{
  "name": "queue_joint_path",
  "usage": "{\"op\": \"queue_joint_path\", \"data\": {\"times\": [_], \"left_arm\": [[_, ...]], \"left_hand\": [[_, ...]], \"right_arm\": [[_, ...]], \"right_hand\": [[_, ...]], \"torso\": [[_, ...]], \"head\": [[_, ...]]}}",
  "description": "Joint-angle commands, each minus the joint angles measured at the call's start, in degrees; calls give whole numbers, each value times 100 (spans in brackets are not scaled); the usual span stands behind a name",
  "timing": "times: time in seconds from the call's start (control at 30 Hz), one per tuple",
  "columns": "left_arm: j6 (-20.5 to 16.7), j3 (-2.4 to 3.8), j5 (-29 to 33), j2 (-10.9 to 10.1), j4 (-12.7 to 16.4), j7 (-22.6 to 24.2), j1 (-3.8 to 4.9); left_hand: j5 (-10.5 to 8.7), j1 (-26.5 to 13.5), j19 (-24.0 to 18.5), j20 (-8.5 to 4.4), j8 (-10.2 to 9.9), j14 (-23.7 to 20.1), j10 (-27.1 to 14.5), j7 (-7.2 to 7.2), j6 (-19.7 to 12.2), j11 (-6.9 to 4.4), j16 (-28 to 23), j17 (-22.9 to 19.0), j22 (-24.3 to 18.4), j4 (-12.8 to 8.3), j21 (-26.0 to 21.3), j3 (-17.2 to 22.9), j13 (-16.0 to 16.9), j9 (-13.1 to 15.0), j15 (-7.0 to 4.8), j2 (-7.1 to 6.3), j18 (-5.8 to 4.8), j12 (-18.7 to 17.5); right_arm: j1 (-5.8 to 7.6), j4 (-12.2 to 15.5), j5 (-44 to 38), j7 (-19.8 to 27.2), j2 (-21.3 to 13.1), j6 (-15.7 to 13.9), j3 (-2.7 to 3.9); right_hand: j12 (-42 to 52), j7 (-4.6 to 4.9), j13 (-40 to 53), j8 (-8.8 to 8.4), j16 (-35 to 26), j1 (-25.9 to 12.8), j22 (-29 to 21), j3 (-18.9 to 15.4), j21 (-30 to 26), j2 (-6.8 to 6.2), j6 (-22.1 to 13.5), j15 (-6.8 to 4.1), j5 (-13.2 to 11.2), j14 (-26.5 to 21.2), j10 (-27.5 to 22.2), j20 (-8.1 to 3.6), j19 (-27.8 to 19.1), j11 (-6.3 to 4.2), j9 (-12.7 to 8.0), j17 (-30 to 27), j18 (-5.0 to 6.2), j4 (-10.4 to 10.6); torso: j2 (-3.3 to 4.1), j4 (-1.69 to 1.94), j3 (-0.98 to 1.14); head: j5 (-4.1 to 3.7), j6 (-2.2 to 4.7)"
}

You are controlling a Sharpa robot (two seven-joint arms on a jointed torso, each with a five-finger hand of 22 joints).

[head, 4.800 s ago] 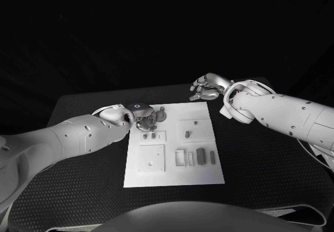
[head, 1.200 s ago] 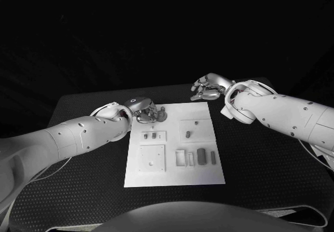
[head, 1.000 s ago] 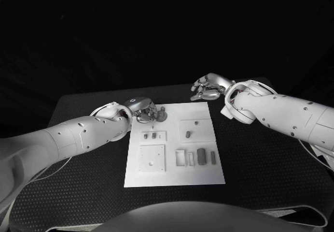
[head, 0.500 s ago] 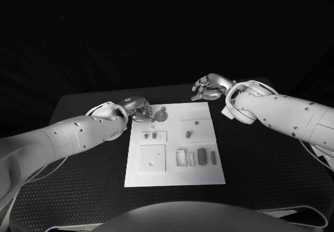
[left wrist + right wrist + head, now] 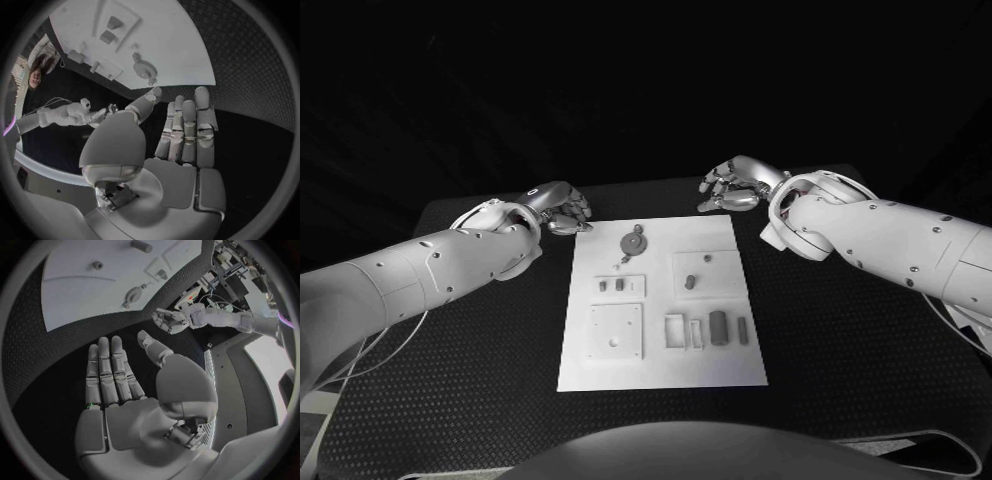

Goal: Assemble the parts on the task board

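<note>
- Hands, status: I read my left hand (image 5: 555,207) as empty, fingers bent and side by side, thumb apart, moving over the black table (image 5: 473,330) just off the far left corner of the board (image 5: 661,365). My right hand (image 5: 737,184) is likewise empty, fingers extended, hovering beyond the board's far right corner.
- Round part (image 5: 633,242): it lies flat on the board near the far edge, left of centre. A thin stem (image 5: 620,261) runs from it toward me, so its long axis lies roughly far-to-near, slightly slanted.
- Key relation: from my left hand the round part lies to the right and slightly nearer me, close by. From my right hand it lies further off, to the left. I judge the left hand the better placed.
- Other parts: two small pegs (image 5: 609,284) sit in an oblong block below the round part; a small piece (image 5: 691,279) rests on the block to their right; bars (image 5: 717,326) lie flat lower right.
- Next move, as I judge it: which part comes next I cannot tell.
</note>
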Motion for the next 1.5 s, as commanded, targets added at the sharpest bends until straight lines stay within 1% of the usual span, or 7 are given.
{"op": "queue_joint_path", "data": {"times": [0.03, 0.37, 0.77, 1.1, 1.23, 1.4, 1.5], "left_arm": [[241, 2, 201, 41, 12, -227, 38], [755, -4, -37, 188, 175, -607, 36], [573, -6, 79, 135, 291, -601, 34], [312, -5, 1048, 33, 413, -407, 35], [265, -5, 1165, 32, 432, -359, 35], [241, -5, 1281, 30, 475, -302, 35], [239, -5, 1329, 24, 491, -294, 35]], "left_hand": [[-21, 15, -26, 47, -9, -9, -131, -8, -19, 82, 11, 9, 137, 5, 18, -49, 14, 11, 51, -52, 254, -22], [-23, -108, -39, 34, 71, -33, -68, -52, 57, 36, 94, 109, 151, 88, 112, -213, 176, 59, 16, 11, 270, 170], [-14, -124, -77, 11, 93, -88, -128, -66, 73, 14, 171, 183, 148, 108, 200, -283, 327, 71, -6, 54, 256, 345], [2, -100, -86, 7, 88, -89, -185, -61, 59, 16, 175, 189, 144, 125, 222, -255, 373, 69, -6, 98, 256, 393], [9, -97, -101, 11, 86, -97, -210, -58, 53, 20, 165, 186, 140, 128, 223, -248, 389, 68, -2, 118, 253, 410], [14, -93, -111, 13, 83, -101, -232, -55, 44, 23, 157, 182, 138, 130, 225, -242, 405, 67, 1, 134, 252, 428], [16, -93, -113, 14, 83, -101, -239, -54, 42, 24, 154, 182, 138, 130, 226, -242, 410, 66, 2, 138, 252, 434]], "right_arm": [[0, 12, -3, 31, 1, 13, 3], [0, 15, -3, 28, 13, 15, 3], [0, 24, -477, 38, 44, 105, 3], [3, -169, -1614, 113, 446, 352, -8], [3, -297, -1964, 182, 681, 511, -100], [-3, -481, -2347, 255, 1009, 663, -366], [-8, -592, -2473, 282, 1143, 698, -456]], "right_hand": [[18, 9, -9, 38, -27, -7, 7, -18, -22, 39, 48, 5, 8, 45, -68, 32, 13, -38, -5, 7, 63, -1], [20, 8, -12, 38, -29, -5, 8, -17, -23, 39, 48, 5, 8, 46, -68, 32, 14, -38, -6, 9, 65, -1], [95, -21, -26, 84, -8, 195, 42, 30, 7, 17, 116, -31, 9, 150, 15, 26, 98, -80, 4, 62, 106, -13], [510, -210, 77, 256, 351, 450, 161, 30, 350, 2, 465, -397, 10, 944, 764, -50, 864, -384, 41, 291, 353, -17], [685, -270, 178, 269, 498, 517, 185, -2, 447, -31, 537, -512, 9, 1145, 956, -85, 1102, -458, 31, 410, 395, -18], [877, -302, 346, 247, 629, 573, 195, -68, 488, -116, 581, -578, 9, 1222, 999, -143, 1255, -495, 1, 564, 395, -17], [1164, -331, 599, 218, 875, 596, 257, -147, 602, -169, 591, -673, 9, 1349, 1070, -215, 1449, -531, -26, 768, 395, -16]], "torso": [[-4, 7, 4], [3, -10, 0], [3, -8, -3], [4, 8, -14], [3, 14, -14], [8, 42, -12], [11, 58, -16]], "head": [[11, 13], [36, 35], [23, 77], [18, 141], [26, 168], [39, 202], [35, 216]]}}
